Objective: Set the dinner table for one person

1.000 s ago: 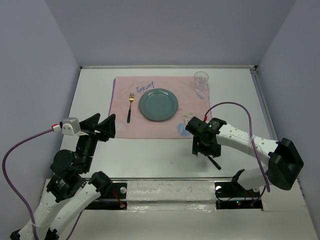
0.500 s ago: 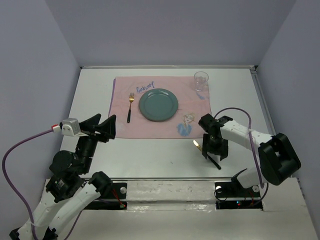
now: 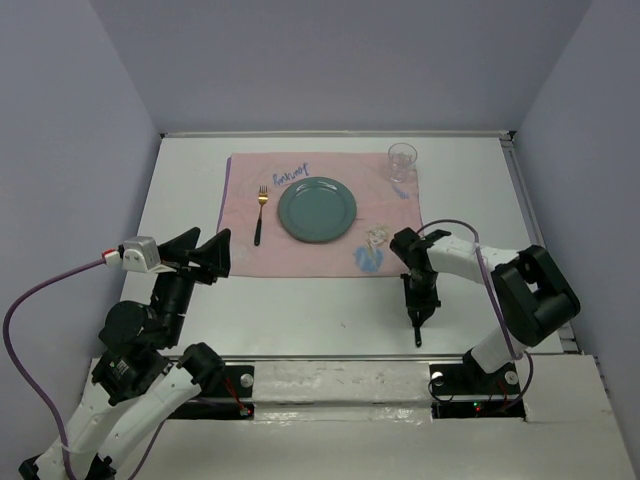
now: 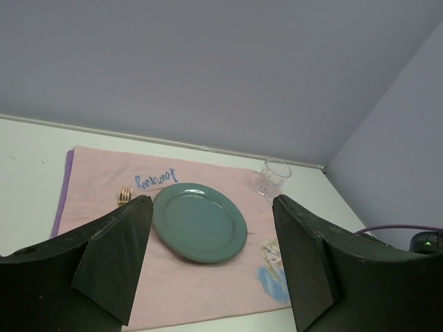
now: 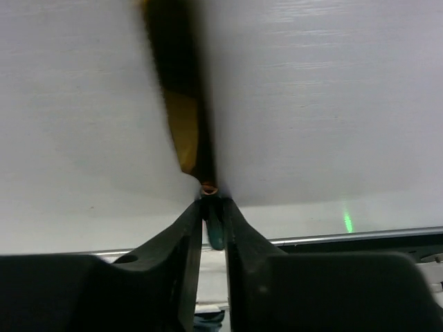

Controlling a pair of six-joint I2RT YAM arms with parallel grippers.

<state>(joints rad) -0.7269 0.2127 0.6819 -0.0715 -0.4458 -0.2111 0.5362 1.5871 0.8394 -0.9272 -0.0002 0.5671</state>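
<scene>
**Right arm grasping a utensil; left fingers released**

The large flat white bench (image 3: 330, 300) spans the whole work area beneath both arms. The left gripper (image 4: 211, 214) is raised above the near left of the bench, with its fingers (image 4: 114, 263) released and nothing between them.

On the far half lies a pink rectangular cloth (image 3: 300, 255) with blue scribbles. It carries a gold fork with a black handle (image 3: 261, 212), a round teal plate (image 3: 317, 211) and a clear glass tumbler (image 3: 402, 161) at its far right corner.

The right gripper (image 5: 211, 207) sits low over bare bench by the cloth's near right corner. Its fingers are clenched on a slim gold-and-black utensil (image 5: 185, 138), too blurred to identify.
</scene>
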